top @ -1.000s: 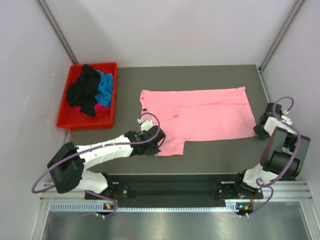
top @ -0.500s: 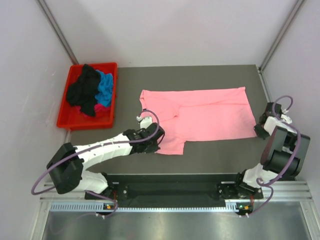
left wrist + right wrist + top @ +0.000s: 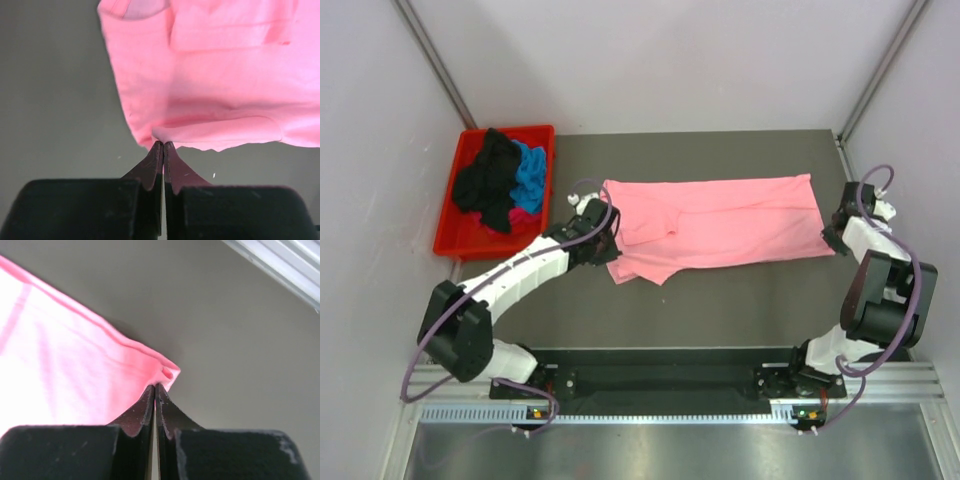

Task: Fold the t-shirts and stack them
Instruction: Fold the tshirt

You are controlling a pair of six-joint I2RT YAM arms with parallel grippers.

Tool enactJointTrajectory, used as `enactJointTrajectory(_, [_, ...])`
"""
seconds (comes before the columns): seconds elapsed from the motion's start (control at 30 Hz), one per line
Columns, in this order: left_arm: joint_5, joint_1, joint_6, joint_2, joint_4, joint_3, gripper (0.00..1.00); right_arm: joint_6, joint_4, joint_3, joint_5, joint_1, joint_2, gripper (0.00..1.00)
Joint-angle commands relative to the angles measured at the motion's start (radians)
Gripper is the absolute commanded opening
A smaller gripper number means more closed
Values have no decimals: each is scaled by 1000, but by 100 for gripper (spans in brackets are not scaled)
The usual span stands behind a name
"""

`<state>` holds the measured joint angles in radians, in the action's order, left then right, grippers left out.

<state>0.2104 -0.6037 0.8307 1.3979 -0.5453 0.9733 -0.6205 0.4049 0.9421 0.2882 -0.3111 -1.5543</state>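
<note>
The light pink t-shirt [image 3: 720, 220] lies across the middle of the dark table, its near edge lifted and drawn toward the far edge. My left gripper [image 3: 603, 238] is shut on the shirt's near left edge; in the left wrist view [image 3: 163, 144] the cloth [image 3: 210, 75] hangs from the closed tips. My right gripper [image 3: 837, 236] is shut on the shirt's near right corner, seen in the right wrist view [image 3: 156, 386] with pink cloth [image 3: 60, 360] bunched at the tips. Black [image 3: 485, 180], bright blue [image 3: 531, 172] and magenta [image 3: 525, 214] shirts lie piled in the bin.
A red plastic bin [image 3: 448, 240] stands at the table's far left. Grey walls close in on both sides and behind. The table's right edge [image 3: 850, 170] runs just beside my right gripper. A metal frame rail [image 3: 295, 265] shows in the right wrist view.
Both grippers moved away from the near edge toward the far side, carrying the shirt's near edge with them. The shirt now looks narrower front to back, its near flap drawn up.
</note>
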Motion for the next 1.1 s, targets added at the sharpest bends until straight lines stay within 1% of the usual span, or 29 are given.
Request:
enactJointTrajectory(0.0, [-48,44,-90,48,30,106,0,19,-3,90,32,21,-18,0])
enactJointTrajectory(0.27, [-103,142,-140,223,5,286,0,28,28,243,37,46,-118,0])
enactJointTrajectory(0.47, [-126,191,-171,341,-12,412,0,39,23,331,34,52,-199,0])
enactJointTrajectory(0.73, [-181,236,-216,495,-57,542,0,33,23,376,34,64,-289,0])
enactJointTrajectory(0.87, [-192,254,-229,530,-58,561,0,34,15,396,8,70,-311,0])
enactJointTrajectory(1.0, [-206,268,-229,579,-59,574,0,33,15,402,25,82,-328,0])
enactJointTrajectory(1.03, [-236,269,-229,587,-65,588,0,33,15,405,26,83,-334,0])
enactJointTrajectory(1.07, [-238,271,-234,595,-70,596,0,33,23,415,28,84,-339,0])
